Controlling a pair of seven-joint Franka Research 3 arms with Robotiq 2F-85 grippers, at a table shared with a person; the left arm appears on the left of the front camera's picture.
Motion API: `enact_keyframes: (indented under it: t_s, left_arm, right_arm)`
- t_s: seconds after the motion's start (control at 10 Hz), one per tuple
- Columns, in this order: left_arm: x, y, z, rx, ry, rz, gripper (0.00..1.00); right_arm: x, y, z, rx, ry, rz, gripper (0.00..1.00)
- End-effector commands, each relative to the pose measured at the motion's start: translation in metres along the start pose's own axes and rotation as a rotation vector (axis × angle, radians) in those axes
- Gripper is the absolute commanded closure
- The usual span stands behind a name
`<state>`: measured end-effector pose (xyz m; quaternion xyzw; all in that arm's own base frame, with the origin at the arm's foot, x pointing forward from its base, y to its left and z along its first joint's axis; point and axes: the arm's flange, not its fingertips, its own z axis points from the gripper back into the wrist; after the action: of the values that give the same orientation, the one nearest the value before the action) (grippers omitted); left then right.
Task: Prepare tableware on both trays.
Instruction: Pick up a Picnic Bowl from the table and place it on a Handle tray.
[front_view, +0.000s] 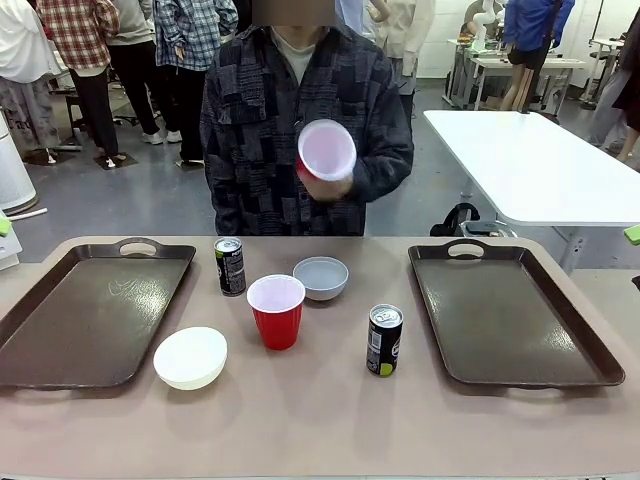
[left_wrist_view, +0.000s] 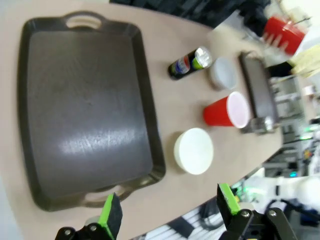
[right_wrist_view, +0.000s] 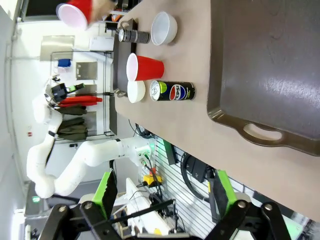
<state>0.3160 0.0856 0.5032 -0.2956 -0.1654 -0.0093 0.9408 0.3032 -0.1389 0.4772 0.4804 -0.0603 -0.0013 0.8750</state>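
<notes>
1. Beige worktop (front_view: 320, 420) carries two dark brown rectangular plastic trays: one tray (left_wrist_view: 85, 110) lies just ahead of the left jaws, the other tray (right_wrist_view: 270, 65) ahead of the right jaws
2. Left jaws and right jaws both stand wide, holding nothing
3. Farther ahead of both, between the trays, stand a white bowl (front_view: 190, 357), a pale grey-blue bowl (front_view: 321, 278), a red plastic cup (front_view: 276, 315), one small black drink can (front_view: 230, 266) and another black can (front_view: 384, 340)
4. A person's hand (front_view: 338, 185) holds a second red cup (front_view: 326, 150) well beyond both jaws

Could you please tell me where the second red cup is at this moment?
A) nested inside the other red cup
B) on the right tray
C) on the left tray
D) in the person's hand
D: the person's hand holds the second red cup up at chest height, its white inside towards the camera, while the other red cup stands on the table between the left tray and the right tray.
</notes>
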Motion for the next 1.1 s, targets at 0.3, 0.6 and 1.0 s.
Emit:
enact_keyframes:
  t_s: [0.3,0.6,1.0]
  left_arm:
    - [-0.001,-0.093,-0.097,0.390,0.167,-0.160,0.00]
    - [-0.013,-0.126,-0.178,0.510,0.223,-0.238,0.00]
    - [-0.027,-0.120,-0.250,0.546,0.271,-0.271,0.00]
  right_arm:
    - [0.000,0.000,0.001,0.011,-0.002,0.004,0.00]
    - [0.000,0.000,0.001,0.011,-0.002,0.004,0.00]
    - [0.000,0.000,0.001,0.011,-0.002,0.004,0.00]
